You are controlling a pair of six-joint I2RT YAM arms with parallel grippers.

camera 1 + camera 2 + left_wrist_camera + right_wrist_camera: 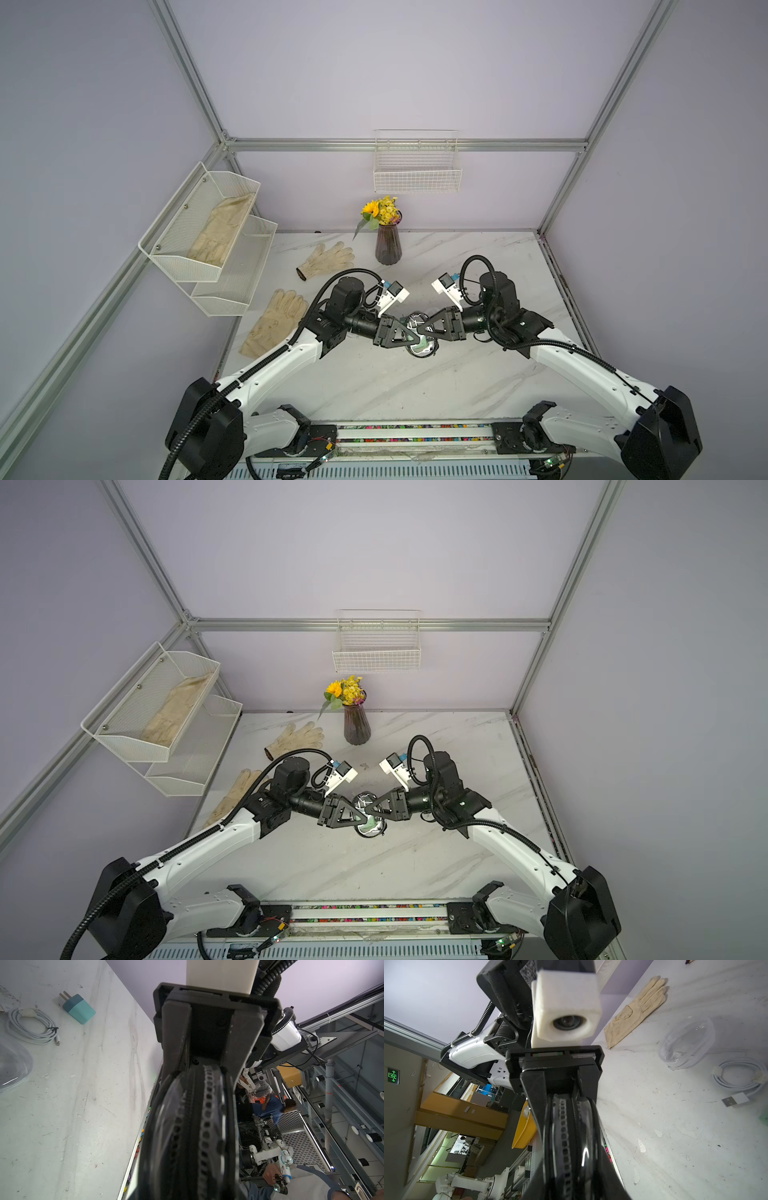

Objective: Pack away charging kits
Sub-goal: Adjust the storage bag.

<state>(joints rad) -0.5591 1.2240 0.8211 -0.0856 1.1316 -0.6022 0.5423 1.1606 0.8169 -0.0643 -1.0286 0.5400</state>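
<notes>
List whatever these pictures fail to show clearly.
Contents of the clear case between left claw and right claw: both top views, the claws cover it; only mint-green and white glimpses.
Which claw grips it: both wrist views, jaws flank it, contact unclear.
Second clear case: left wrist view, cut off by the picture edge.
Mint-green thing: right wrist view, cut off by the edge, unidentifiable.

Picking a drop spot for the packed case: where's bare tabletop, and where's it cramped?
Free: the front strip of table between the arms and the front rail, and the back-right patch beside the vase. Crowded: the left side, with far glove and near glove. Also the centre, where left gripper and right gripper meet on the clear case.
</notes>
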